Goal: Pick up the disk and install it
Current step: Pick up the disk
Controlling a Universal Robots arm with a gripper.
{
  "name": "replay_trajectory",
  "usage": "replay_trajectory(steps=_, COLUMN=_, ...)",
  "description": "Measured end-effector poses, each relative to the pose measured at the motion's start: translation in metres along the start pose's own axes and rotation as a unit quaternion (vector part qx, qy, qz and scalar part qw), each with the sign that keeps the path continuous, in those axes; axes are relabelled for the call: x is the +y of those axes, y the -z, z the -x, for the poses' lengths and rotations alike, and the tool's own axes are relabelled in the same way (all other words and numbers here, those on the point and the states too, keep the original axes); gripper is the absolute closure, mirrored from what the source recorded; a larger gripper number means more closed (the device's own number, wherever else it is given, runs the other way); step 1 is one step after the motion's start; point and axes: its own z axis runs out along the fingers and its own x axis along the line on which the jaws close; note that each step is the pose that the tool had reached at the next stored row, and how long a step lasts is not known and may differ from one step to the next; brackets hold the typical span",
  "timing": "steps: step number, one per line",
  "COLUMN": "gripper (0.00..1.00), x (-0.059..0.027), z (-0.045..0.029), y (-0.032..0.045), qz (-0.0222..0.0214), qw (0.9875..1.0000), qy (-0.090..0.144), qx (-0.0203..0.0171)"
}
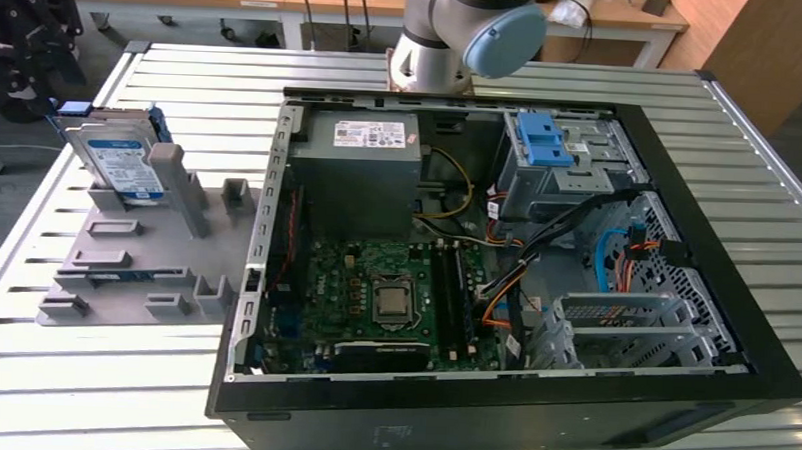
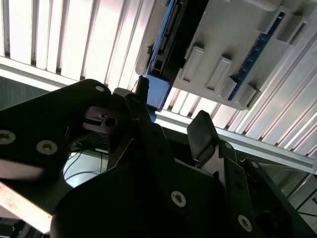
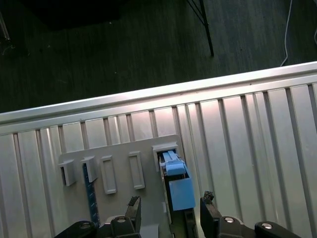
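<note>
Disk (image 1: 123, 163), flat silver metal hard drive, blue plastic carrier: stood on edge in grey rack (image 1: 132, 266), exterior view's upper left. Judged rigid, fragile; grip by carrier edges. Black gripper (image 3: 171, 203) gaped clear of it.

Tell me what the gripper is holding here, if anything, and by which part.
Nothing is held. The gripper is open and empty, clear of the disk, which stands on edge in the grey holder.
</note>
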Motion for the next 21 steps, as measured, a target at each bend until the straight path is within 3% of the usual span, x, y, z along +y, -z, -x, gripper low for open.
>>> replay_trajectory(steps=21, gripper=0.41, x=0.0000, z=0.0011, y=-0.0129, qz=-0.0015, qw=1.0000, qy=0.001, qx=-0.0003)
